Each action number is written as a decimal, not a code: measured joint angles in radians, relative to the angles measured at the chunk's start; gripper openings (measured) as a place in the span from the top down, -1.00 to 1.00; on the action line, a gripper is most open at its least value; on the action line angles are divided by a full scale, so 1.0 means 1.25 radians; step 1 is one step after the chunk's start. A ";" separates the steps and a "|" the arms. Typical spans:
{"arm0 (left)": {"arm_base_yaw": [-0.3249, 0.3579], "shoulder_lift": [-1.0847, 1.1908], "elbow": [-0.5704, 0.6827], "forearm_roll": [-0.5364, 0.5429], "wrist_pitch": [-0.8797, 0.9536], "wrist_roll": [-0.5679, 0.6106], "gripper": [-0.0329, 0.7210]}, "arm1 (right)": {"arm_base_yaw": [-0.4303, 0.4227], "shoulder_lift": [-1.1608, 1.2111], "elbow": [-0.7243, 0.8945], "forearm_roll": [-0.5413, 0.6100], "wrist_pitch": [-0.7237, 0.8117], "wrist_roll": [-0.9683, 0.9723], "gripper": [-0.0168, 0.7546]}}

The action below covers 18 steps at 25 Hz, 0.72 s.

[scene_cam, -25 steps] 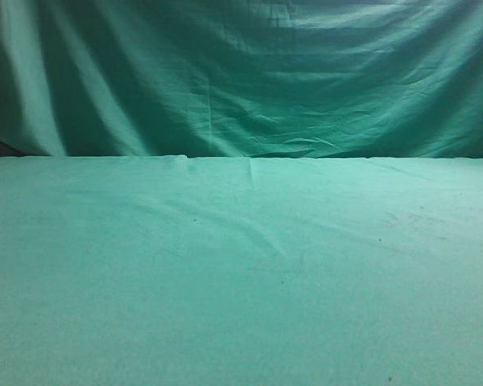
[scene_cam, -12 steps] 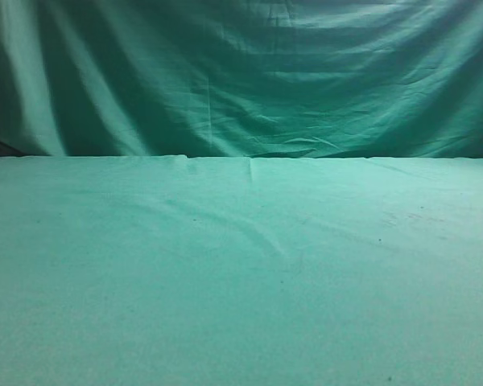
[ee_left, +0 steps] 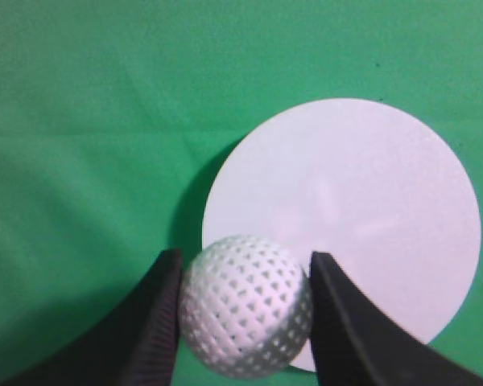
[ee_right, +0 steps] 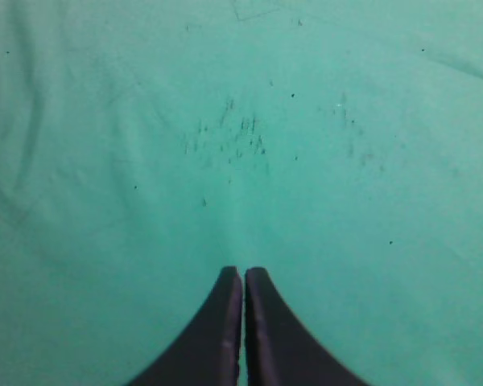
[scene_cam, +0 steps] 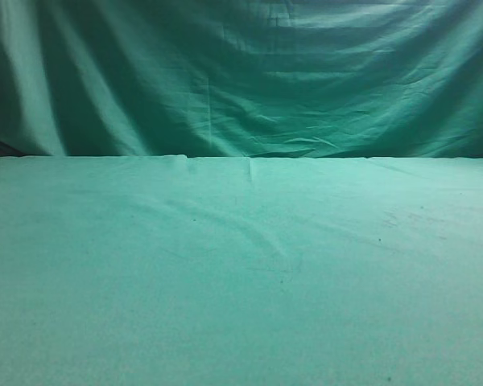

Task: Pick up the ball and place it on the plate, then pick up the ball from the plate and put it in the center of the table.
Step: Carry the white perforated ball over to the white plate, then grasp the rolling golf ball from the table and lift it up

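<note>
Green cloth covers my bench [scene_cam: 241, 305], a draped curtain [scene_cam: 241, 80] behind. On my left wrist feed, the left gripper [ee_left: 245, 277] has its fingers [ee_left: 157, 322] clamped on the ball [ee_left: 245, 305], hanging over the plate [ee_left: 346, 217] at its 7 o'clock rim. My right gripper [ee_right: 243, 277] is pinched together above bare, speckled cloth.

L gripper [ee_left: 244, 277]: 2 black fingers [ee_left: 157, 322] spread apart, each inner face pressed against a side of the ball [ee_left: 245, 318], which sits clamped between them, w/ tips pointing up in the wrist view. R gripper [ee_right: 242, 277]: 2 black fingers [ee_right: 217, 330] closed together, only a thin slit between them, nothing held, tips pointing at the cloth. Neither arm shows in the exterior view, so position relative to bench edges can't be told.
</note>
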 joint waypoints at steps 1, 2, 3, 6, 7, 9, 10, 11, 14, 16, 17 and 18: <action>0.000 0.005 0.000 -0.002 -0.003 0.000 0.08 | 0.000 0.000 0.000 0.000 0.000 0.000 0.96; 0.000 0.011 0.000 -0.008 -0.005 0.000 0.08 | 0.000 0.000 0.000 0.000 0.000 0.000 0.96; 0.000 0.014 0.000 -0.010 -0.008 0.000 0.08 | 0.000 0.000 0.000 0.000 0.000 0.000 0.96; 0.000 0.022 0.000 -0.022 -0.015 0.000 0.08 | 0.000 0.000 0.000 0.000 0.000 0.000 0.96; 0.000 0.024 0.000 -0.035 -0.017 0.000 0.08 | 0.000 0.000 0.000 0.000 0.000 0.000 0.96; 0.000 0.024 0.000 -0.057 -0.028 0.000 -0.05 | 0.000 0.000 0.000 0.002 0.000 0.002 0.96; 0.000 0.024 0.000 -0.074 -0.033 0.000 -0.26 | 0.000 0.000 0.000 0.002 0.000 0.002 0.96; 0.000 0.024 0.000 -0.086 -0.033 0.000 -0.45 | 0.000 0.000 0.000 0.002 0.000 0.002 0.96; 0.000 0.025 -0.020 -0.137 -0.008 0.000 -0.82 | 0.000 0.000 0.000 0.003 0.000 0.002 0.96; 0.000 0.025 -0.058 -0.183 0.029 0.005 -0.79 | 0.000 0.000 0.000 0.003 0.000 0.002 0.96; 0.000 0.025 -0.085 -0.215 0.057 0.018 -0.79 | 0.000 0.000 0.000 0.003 0.000 0.002 0.96; 0.000 0.025 -0.115 -0.252 0.087 0.036 -0.61 | 0.000 0.000 0.000 0.003 0.000 0.002 0.96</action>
